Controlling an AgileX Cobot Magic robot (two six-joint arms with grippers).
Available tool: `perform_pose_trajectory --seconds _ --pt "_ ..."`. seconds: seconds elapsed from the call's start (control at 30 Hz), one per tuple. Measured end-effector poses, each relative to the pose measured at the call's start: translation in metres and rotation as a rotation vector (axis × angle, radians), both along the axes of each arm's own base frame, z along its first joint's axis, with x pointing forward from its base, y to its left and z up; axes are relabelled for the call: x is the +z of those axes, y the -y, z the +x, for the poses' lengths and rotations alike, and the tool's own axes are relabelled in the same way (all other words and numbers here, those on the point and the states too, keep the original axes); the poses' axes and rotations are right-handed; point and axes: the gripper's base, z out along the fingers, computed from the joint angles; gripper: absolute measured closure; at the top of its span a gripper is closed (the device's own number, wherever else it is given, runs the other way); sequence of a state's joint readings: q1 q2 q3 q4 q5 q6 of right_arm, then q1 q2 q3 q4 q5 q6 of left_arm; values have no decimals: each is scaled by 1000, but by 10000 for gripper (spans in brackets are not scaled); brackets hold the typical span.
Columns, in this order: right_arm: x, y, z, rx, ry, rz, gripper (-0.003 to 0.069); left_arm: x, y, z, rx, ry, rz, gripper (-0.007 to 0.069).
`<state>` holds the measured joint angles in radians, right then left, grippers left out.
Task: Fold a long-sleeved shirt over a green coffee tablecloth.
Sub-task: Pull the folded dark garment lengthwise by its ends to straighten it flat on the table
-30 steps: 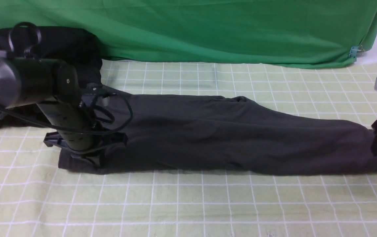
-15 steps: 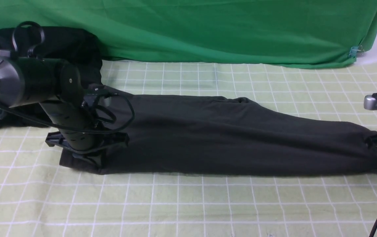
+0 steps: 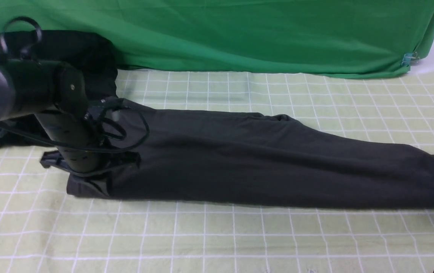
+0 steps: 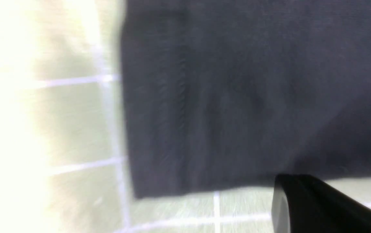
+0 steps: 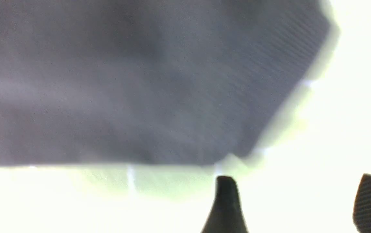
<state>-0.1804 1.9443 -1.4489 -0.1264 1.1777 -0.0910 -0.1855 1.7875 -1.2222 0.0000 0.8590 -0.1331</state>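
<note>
On the checked tablecloth (image 3: 217,242) the shirt (image 3: 262,159) lies as a long strip. Your right gripper (image 5: 298,181) is spread, empty; left gripper (image 3: 91,182) grip unclear (one finger showing). Pinch both layers at each end, lift evenly.

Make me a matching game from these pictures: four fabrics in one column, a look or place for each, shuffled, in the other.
1 shirt
2 tablecloth
3 backdrop
4 black clothes

A heaped at far left
B pale, white grid lines
C long dark strip across the middle
D plain vivid green

Pairs: 1-C, 2-B, 3-D, 4-A
</note>
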Motion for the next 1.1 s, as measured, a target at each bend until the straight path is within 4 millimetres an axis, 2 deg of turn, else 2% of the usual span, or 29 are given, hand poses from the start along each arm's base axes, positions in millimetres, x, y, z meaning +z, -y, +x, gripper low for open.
perform_pose_trajectory --seconds 0.07,0.1,0.2,0.23,0.3,0.4,0.5,0.53,0.57,0.6,0.63,0.67,0.7,0.77,0.93,1.1 --pt "13 0 -1 -27 31 -5 181 19 -1 -3 1 53 -10 627" --pt "26 -3 -3 -42 70 1 195 34 0 -4 3 92 -23 627" --pt "49 -15 -5 -49 166 48 246 53 2 -2 12 127 -52 627" --pt "52 -18 -5 -48 181 60 251 54 2 -1 11 128 -52 627" --pt "64 -39 -2 5 266 161 328 63 8 7 17 149 -105 627" --pt "63 -74 7 135 328 273 463 58 14 20 18 152 -152 627" --pt "55 -115 20 267 385 333 585 39 18 35 25 112 -164 627" --pt "51 -135 28 323 421 341 629 28 19 40 22 92 -158 627" --pt "48 -149 33 358 446 345 640 18 20 44 23 79 -152 627" --pt "46 -149 34 358 442 345 641 16 20 44 23 77 -150 627" --pt "41 -169 43 399 480 350 648 1 19 48 20 47 -131 627" --pt "42 -174 44 408 493 351 648 0 19 49 20 46 -129 627" --pt "37 -190 52 436 514 357 648 -13 19 51 23 17 -111 627" --pt "25 -210 63 472 516 366 648 -24 17 52 31 -18 -83 627" --pt "-7 -236 85 492 489 381 648 -35 12 50 99 -54 -39 627" --pt "-33 -243 99 466 453 388 645 -40 11 44 136 -50 -46 627"
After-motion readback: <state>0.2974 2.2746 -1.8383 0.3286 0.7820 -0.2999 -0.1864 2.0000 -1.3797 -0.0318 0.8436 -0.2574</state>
